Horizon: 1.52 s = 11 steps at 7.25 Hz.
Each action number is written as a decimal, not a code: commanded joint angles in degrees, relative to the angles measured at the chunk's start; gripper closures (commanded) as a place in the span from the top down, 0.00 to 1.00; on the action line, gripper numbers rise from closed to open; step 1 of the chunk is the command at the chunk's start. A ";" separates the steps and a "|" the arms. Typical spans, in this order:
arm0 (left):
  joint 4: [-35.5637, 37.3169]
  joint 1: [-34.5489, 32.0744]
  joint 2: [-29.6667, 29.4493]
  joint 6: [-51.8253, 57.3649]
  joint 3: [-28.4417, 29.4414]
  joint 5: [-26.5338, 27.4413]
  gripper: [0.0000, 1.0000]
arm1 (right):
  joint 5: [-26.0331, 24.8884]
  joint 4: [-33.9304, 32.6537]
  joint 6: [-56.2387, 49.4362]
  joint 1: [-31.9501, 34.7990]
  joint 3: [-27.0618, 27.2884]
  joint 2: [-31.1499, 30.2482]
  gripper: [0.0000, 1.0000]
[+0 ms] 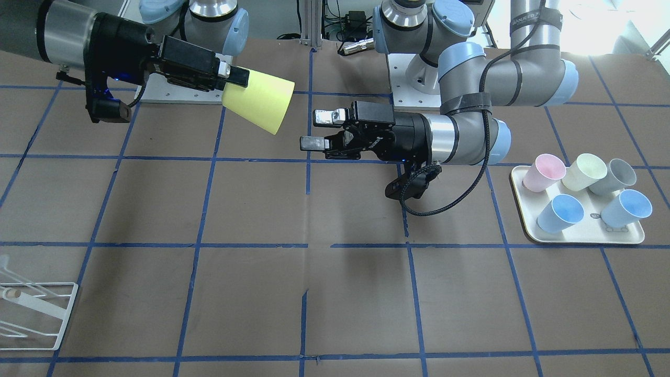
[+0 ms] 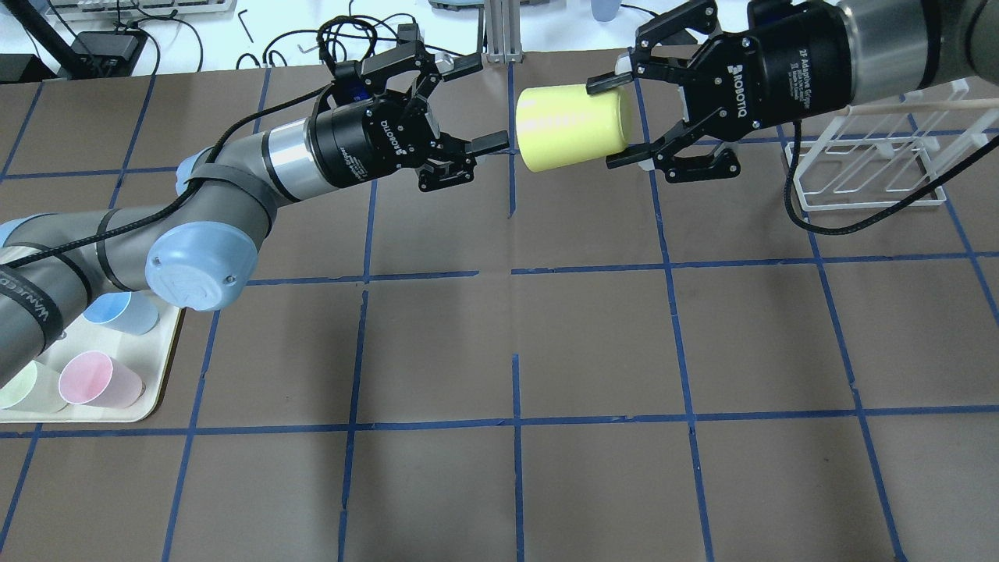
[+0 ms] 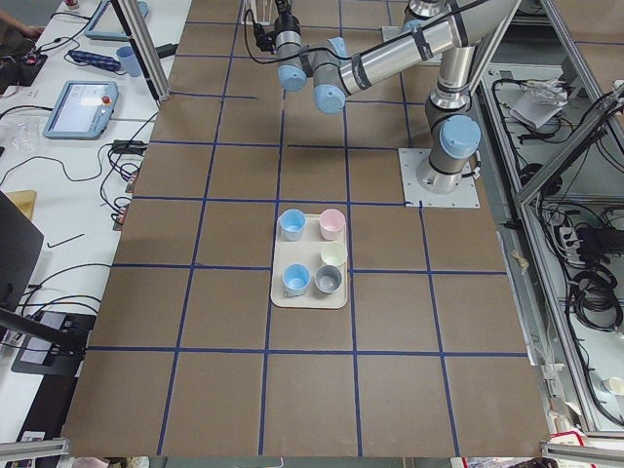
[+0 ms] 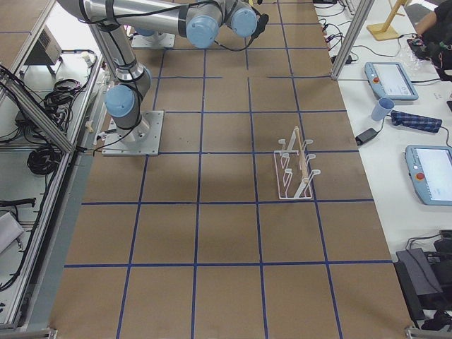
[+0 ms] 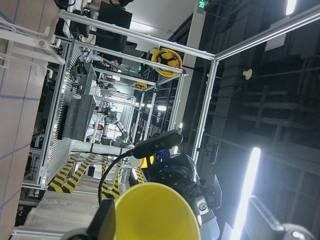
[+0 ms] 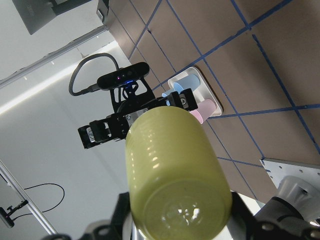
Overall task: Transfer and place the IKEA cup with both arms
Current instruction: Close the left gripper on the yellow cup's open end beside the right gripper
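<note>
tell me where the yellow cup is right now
Overhead view, top, just right of centre: the yellow cup hangs sideways in the right gripper, off the table, facing the open left gripper.

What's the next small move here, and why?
Probably move the left gripper forward a little: it stands open, just clear of the yellow cup, which the right gripper alone clamps near its base. That lets the left gripper take over the cup.
</note>
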 commanded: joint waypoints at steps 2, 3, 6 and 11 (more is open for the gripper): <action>0.09 -2.85 1.52 -0.16 -0.57 -0.05 0.91 | 0.00 -3.38 0.02 0.42 -0.12 3.02 0.51; 0.17 -2.76 1.36 0.02 -0.75 0.13 0.92 | -2.09 -3.29 0.19 0.33 -0.38 3.02 0.51; 0.79 -2.59 0.65 -0.07 -0.49 0.13 0.92 | -3.87 -3.03 0.37 0.33 -0.47 2.59 0.52; 2.02 -2.67 0.04 0.11 1.54 -0.22 0.86 | -3.43 -3.03 0.37 0.33 -0.20 2.23 0.52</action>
